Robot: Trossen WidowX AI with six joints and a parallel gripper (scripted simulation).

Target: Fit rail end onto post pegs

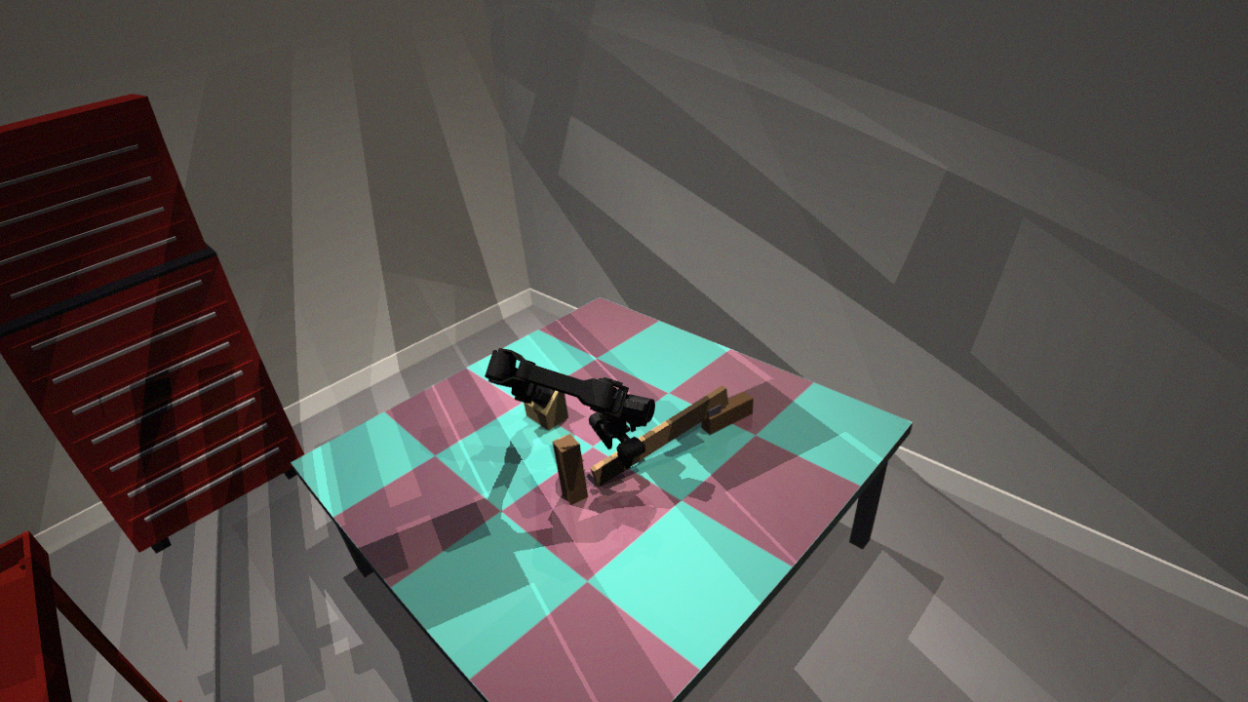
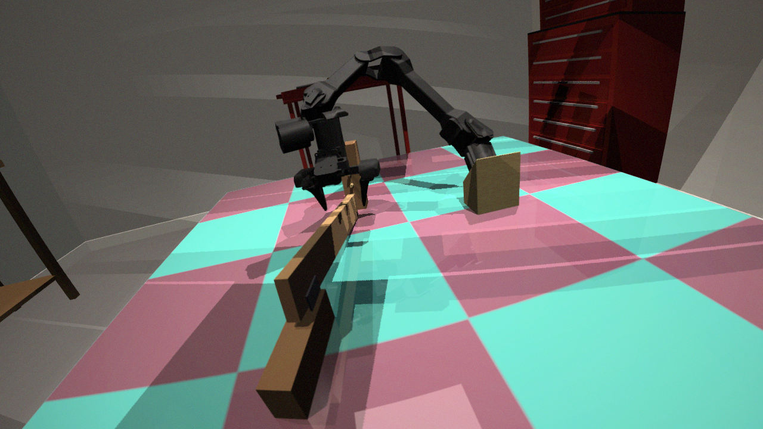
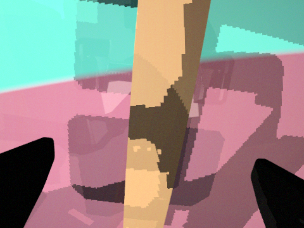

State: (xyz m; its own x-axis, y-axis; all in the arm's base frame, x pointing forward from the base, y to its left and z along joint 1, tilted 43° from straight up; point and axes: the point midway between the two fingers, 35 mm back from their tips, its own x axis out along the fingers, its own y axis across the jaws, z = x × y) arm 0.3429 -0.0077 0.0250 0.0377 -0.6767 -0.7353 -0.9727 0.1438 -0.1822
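Observation:
The long wooden rail (image 1: 676,426) (image 2: 319,250) (image 3: 159,47) slopes down from the bracket (image 2: 310,292) on the low footboard block (image 1: 732,413) (image 2: 290,362) to its near end on the table. That end lies a short gap in front of the short upright post (image 1: 569,471) (image 2: 351,152). The pegs are mostly hidden. My gripper (image 1: 617,453) (image 2: 344,207) (image 3: 156,159) is open and empty, pointing down over the rail near its post end. In the wrist view the rail runs between the two spread fingers, nearly lengthwise and slightly tilted, with space on both sides.
The checkered table (image 1: 698,559) (image 2: 560,352) carries everything. A wooden block (image 1: 547,409) (image 2: 498,183) stands by the arm's base, to the side of the rail. A red drawer cabinet (image 1: 104,288) (image 2: 592,96) stands beyond the table.

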